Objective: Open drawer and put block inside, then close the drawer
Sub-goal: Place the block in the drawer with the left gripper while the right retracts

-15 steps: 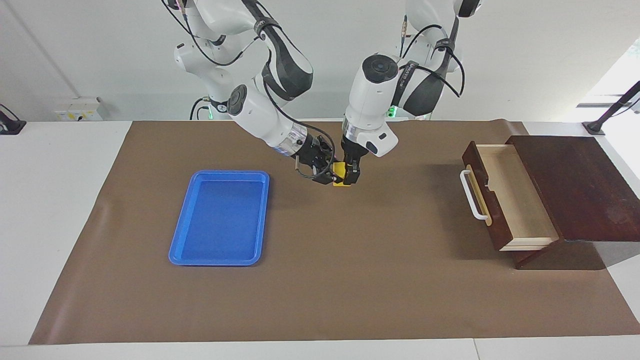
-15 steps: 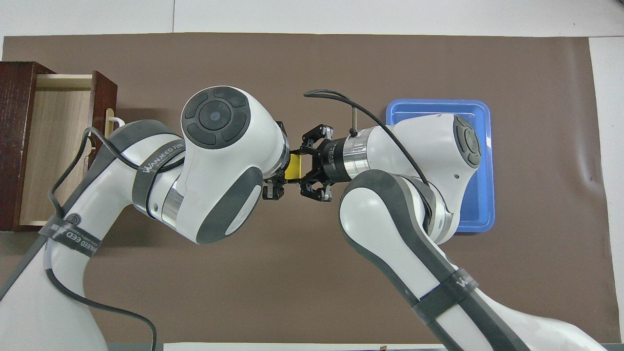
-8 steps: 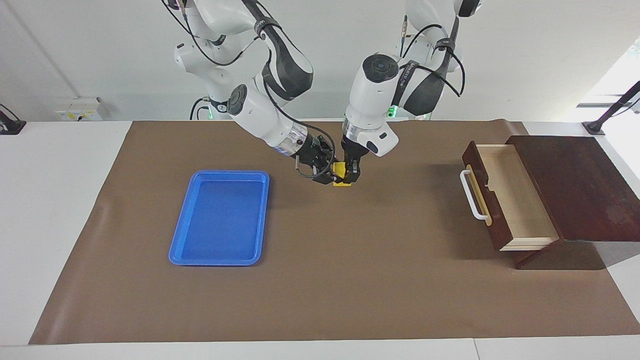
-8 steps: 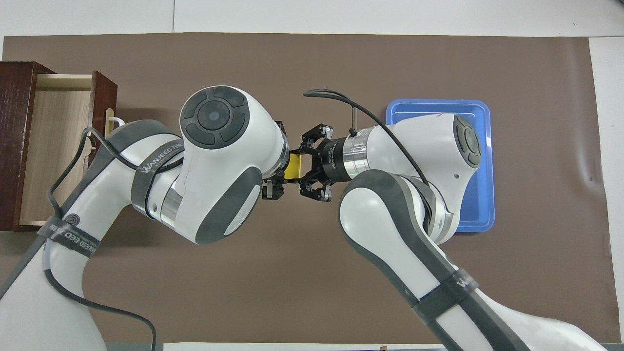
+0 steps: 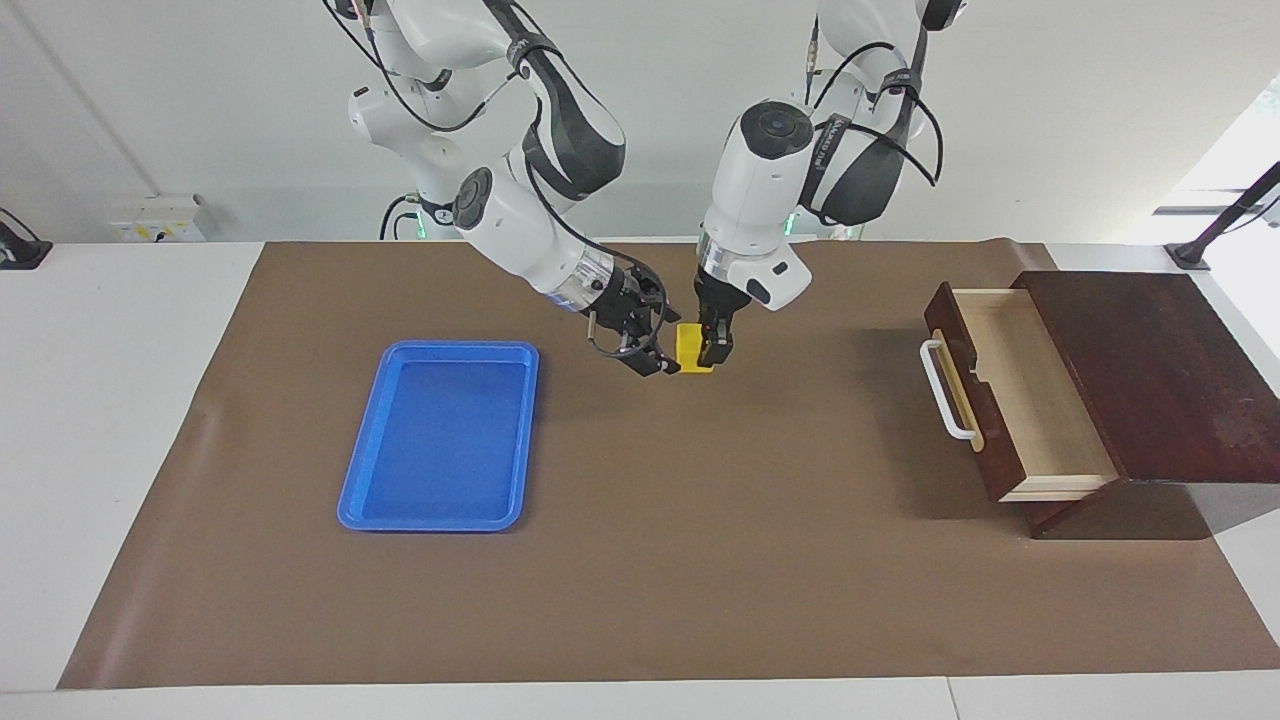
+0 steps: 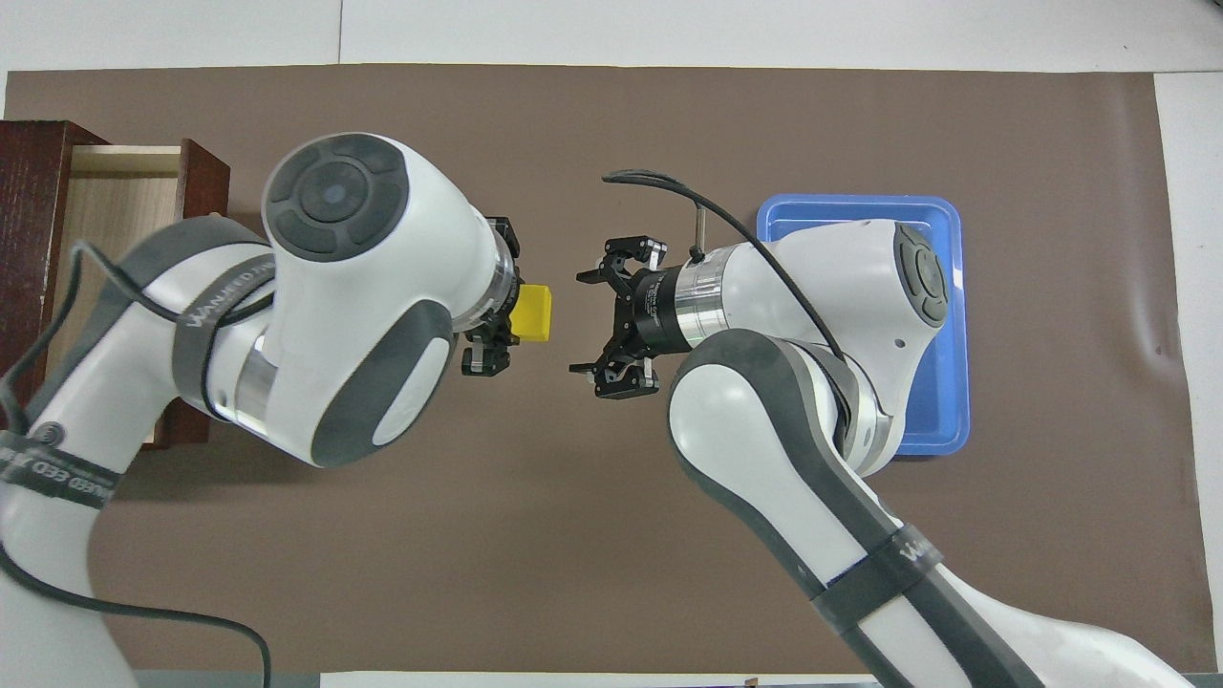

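A: White walls, a white table [image 5: 120,420] under a brown mat [image 5: 700,560]. What's nearest the robots?

B: Both tools, over the mat's middle. The left tool [image 5: 712,345] points straight down from a bent wrist and is clamped on the block [image 5: 692,347], which hangs clear of the mat. Seen from overhead, the block [image 6: 531,312] sticks out past the left tool [image 6: 489,320] toward the right arm.

A: And the right tool?

B: The right tool [image 5: 640,345] comes in on a slant, wrist angled down toward the block, fingers spread wide with nothing in them, a small gap from the block. Overhead, the right tool [image 6: 611,330] shows the same spread.

A: How will the block handle?

B: I'd guess light and rigid, with flat faces, so a pinch across two opposite sides holds well.

A: Farther out?

B: A blue tray [image 5: 440,435] toward the right arm's end; the drawer [image 5: 1020,395] toward the left arm's end, pulled open, pale inside bare. The block should go there next
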Tool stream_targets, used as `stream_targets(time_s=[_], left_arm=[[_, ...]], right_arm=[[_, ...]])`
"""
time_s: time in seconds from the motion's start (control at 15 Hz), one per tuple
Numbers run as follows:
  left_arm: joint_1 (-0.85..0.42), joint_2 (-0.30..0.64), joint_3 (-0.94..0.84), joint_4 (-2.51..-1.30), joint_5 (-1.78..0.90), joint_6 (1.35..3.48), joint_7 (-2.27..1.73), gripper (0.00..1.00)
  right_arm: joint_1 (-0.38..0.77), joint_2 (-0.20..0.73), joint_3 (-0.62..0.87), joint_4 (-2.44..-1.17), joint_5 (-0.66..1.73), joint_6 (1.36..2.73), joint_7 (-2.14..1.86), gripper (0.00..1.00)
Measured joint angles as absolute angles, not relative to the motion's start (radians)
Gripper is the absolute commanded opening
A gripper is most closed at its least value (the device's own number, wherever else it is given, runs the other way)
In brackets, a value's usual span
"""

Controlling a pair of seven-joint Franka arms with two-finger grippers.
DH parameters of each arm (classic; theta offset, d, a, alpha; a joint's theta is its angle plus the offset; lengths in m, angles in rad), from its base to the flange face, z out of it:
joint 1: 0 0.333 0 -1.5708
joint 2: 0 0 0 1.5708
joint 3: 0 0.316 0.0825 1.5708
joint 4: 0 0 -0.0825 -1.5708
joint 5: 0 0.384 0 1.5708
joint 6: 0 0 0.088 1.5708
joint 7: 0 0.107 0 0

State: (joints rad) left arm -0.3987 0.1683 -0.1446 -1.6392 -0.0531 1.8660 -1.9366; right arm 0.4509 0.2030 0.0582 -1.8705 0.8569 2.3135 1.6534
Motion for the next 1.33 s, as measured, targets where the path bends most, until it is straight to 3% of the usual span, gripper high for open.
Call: stream_targets(time_s=[0.4, 0.73, 1.0, 1.33], left_arm=[[-0.069, 0.043, -0.13, -1.611, -0.053, 1.692, -1.574, 0.0], [0.165, 0.062, -0.127, -1.648, -0.054, 1.75, -1.32, 0.0], [0.228, 0.08, -0.128, -1.734, -0.055, 1.852, -1.261, 0.0], [0.256, 0.089, -0.13, -1.872, -0.055, 1.994, -1.244, 0.04]], right_arm=[[0.417, 0.196, 0.045, -1.857, 0.788, 2.272, 1.655, 1.0], [0.237, 0.165, 0.042, -1.755, 0.572, 2.045, 1.536, 1.0], [0.123, 0.135, 0.04, -1.717, 0.469, 1.881, 1.197, 1.0], [0.063, 0.063, 0.039, -1.712, 0.262, 1.736, 0.734, 1.0]])
